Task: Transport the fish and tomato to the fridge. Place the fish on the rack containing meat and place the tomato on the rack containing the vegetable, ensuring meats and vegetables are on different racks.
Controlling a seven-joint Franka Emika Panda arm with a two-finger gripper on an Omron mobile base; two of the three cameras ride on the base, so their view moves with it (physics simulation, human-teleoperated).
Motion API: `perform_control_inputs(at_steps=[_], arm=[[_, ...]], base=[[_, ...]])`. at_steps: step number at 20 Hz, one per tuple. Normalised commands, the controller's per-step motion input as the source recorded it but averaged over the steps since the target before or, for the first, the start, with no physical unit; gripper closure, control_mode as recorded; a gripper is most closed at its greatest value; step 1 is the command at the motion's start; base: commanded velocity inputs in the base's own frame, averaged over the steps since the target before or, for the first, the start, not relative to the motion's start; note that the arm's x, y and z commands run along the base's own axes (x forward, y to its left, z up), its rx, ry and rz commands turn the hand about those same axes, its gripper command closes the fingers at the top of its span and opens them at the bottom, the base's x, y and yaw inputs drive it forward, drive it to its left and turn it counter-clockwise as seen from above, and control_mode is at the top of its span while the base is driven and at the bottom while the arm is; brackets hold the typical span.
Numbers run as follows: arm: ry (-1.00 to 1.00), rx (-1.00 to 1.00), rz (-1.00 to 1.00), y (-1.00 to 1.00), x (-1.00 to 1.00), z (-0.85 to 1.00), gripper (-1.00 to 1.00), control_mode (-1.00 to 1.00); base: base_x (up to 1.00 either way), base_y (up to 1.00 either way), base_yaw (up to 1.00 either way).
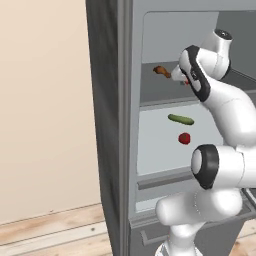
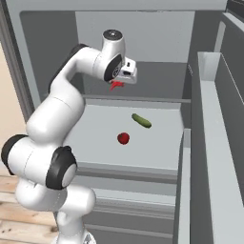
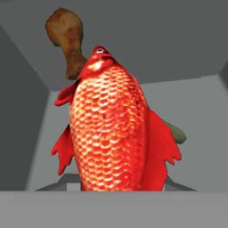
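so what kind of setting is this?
A rendered kitchen, at an open grey fridge. Its racks hold food: a brown chicken drumstick on the upper one, a green cucumber and round red tomato below. The tool holds a red scaly fish.

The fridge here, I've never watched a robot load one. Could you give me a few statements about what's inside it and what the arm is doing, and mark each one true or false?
1. The gripper is shut on a red fish. True.
2. The tomato lies on the same rack as the chicken drumstick. False: it lies on the lower rack, beside the cucumber.
3. The drumstick is on the upper rack. True.
4. The fish rests flat on the lower rack. False: it is held up at the level of the upper rack.
5. The tomato and the cucumber touch each other. False: they lie apart.
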Motion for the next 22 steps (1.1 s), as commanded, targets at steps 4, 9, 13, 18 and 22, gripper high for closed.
perform_control_inputs(at_steps=[4,9,13,18,22], arm=[[0.08,0.00,0.04,-0.16,0.49,-0.31,1.00,-1.00],[0.01,0.00,0.02,0.00,0.37,-0.31,-1.00,-1.00],[0.00,0.00,0.01,0.00,0.07,-0.24,-1.00,-1.00],[0.00,0.00,0.00,0.00,0.00,-0.13,-1.00,-1.00],[0.00,0.00,0.00,0.00,0.00,0.00,-1.00,-1.00]], base=[[0.00,0.00,0.00],[0.00,0.00,0.00],[0.00,0.00,0.00],[0.00,0.00,0.00],[0.00,0.00,0.00]])
